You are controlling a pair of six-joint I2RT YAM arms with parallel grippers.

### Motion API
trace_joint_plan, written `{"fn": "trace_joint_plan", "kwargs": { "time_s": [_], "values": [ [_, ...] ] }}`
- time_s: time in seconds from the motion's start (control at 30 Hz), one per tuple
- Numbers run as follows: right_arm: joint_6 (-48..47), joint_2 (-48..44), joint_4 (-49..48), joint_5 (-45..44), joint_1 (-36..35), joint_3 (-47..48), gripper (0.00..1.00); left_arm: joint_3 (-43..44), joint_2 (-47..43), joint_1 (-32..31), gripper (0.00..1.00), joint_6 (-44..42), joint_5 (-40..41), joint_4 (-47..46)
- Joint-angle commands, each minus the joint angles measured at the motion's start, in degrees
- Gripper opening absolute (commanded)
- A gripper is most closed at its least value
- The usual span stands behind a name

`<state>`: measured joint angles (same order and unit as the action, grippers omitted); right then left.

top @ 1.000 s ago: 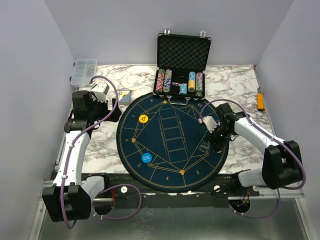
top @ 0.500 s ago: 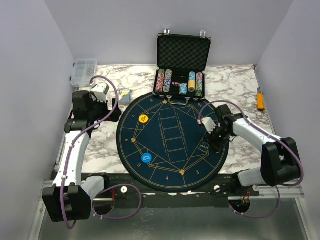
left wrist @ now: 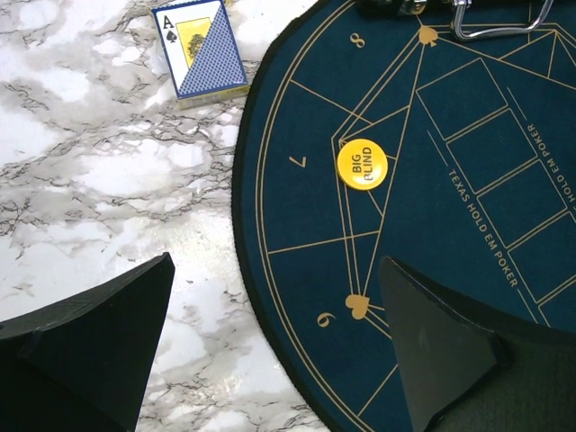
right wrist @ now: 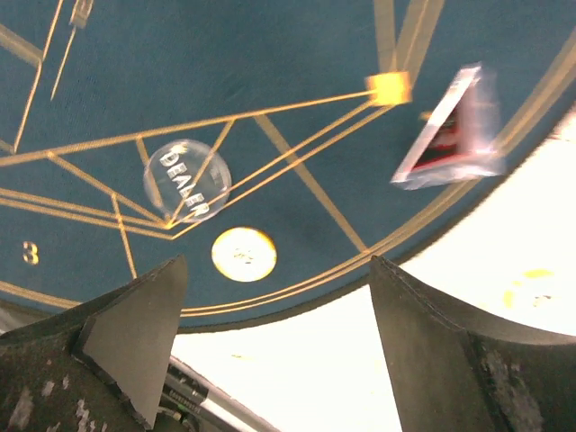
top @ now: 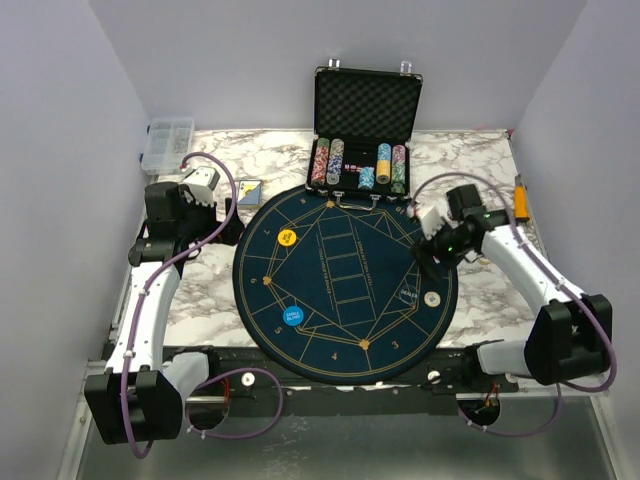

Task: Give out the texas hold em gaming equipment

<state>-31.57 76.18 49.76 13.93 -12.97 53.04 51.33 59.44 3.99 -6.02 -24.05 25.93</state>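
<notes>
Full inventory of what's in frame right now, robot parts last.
mat: one, dark blue with gold lines, table centre
big blind disc: one, yellow, mat's left side
small blind disc: one, blue, mat's near left
dealer disc: one, clear, mat's right side
cream disc: one, beside the dealer disc
case: one, black, open, far edge
chip stacks: several, mixed colours, in the case
card deck: one, blue, left of the mat
compartment box: one, clear, far left
tool: one, orange, far right
table: one, marbled
left hand: open
right hand: open
</notes>
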Motion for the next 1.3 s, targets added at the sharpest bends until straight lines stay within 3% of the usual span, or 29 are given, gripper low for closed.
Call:
{"fn": "trace_joint_plan", "kwargs": {
  "time_s": [0.0, 0.13, 0.27, 0.6, 1.27],
  "values": [
    [-3.3, 1.7, 5.3, 6.5, 13.0, 8.4, 0.85, -0.6, -1.1, -0.1, 0.98, -0.7, -1.8, 0.4],
    [-8.5, 6.9, 6.4, 6.6, 26.7, 12.8, 0.86, -0.2, -1.4, -0.1, 0.98, -0.7, -2.0, 0.4],
    [-7.7, 11.9, 1.9, 1.3, 32.4, 13.7, 0.89, 0.0, -1.6, -0.1, 0.99, -0.7, -2.1, 0.5],
    [-4.9, 19.7, -6.8, -0.7, 33.1, 11.0, 0.91, -0.3, -1.4, -0.1, 0.98, -1.2, -2.1, 0.5],
    [-5.5, 27.7, -16.0, -4.2, 33.0, 8.2, 0.72, 0.0, -0.7, -0.1, 0.98, -0.8, -2.3, 0.1]
  ]
}}
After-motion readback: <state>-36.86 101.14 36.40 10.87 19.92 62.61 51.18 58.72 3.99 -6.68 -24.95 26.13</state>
